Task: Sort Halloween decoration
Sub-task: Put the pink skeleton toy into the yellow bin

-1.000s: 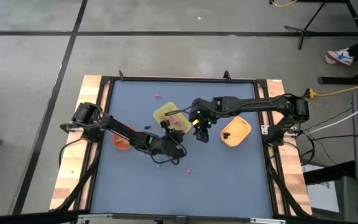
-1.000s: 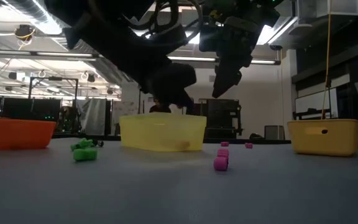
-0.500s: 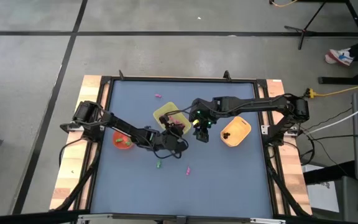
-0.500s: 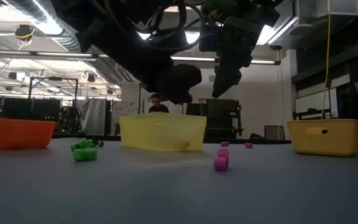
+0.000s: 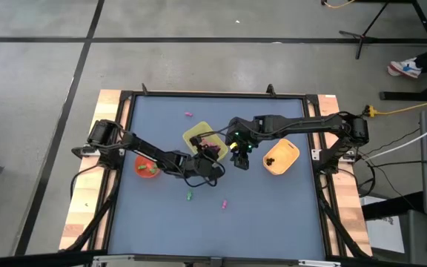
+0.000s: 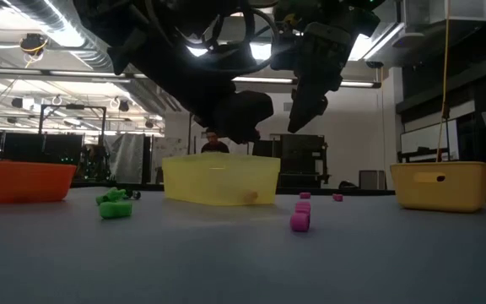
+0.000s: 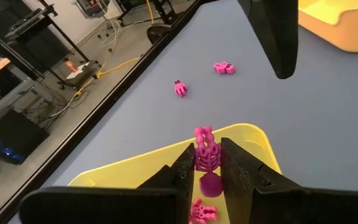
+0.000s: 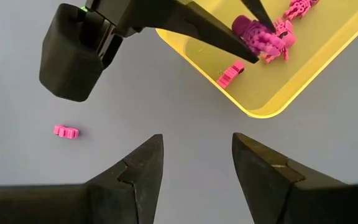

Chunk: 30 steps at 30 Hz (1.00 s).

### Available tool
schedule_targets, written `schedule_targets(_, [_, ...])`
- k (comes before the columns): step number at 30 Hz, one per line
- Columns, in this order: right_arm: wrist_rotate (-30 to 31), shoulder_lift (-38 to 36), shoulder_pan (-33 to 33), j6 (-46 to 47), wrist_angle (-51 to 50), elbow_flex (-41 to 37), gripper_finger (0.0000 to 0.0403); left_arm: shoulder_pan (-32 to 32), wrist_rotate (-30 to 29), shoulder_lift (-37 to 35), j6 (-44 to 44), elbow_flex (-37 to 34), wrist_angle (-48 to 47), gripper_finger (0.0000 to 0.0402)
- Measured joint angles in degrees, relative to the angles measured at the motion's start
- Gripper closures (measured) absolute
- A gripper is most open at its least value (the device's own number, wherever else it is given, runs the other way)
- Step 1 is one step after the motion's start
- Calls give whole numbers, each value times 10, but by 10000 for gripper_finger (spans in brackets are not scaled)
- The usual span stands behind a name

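My left gripper (image 7: 207, 163) is clamped on a pink skeleton trinket (image 7: 206, 149), held above the yellow tray (image 5: 196, 136), where more pink trinkets (image 8: 294, 11) lie. My right gripper (image 8: 196, 163) hovers beside the tray, fingers spread, holding nothing

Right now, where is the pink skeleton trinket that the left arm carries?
The pink skeleton trinket is pinched in the left gripper, whose jaws hold it above the yellow tray near the table's middle.
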Motion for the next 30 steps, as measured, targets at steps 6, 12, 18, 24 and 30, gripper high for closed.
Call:
schedule_targets(6, [0,0,0,0,0,0,212,0,17,0,-1,0,0,356])
schedule_targets(12, [0,0,0,0,0,0,212,0,17,0,-16,0,0,337])
schedule_targets(18, [0,0,0,0,0,0,212,2,17,0,-46,0,0,306])
schedule_targets(24, [0,0,0,0,-1,0,212,3,15,0,-46,0,0,280])
schedule_targets(30, [0,0,0,0,-1,0,212,3,15,0,-46,0,0,263])
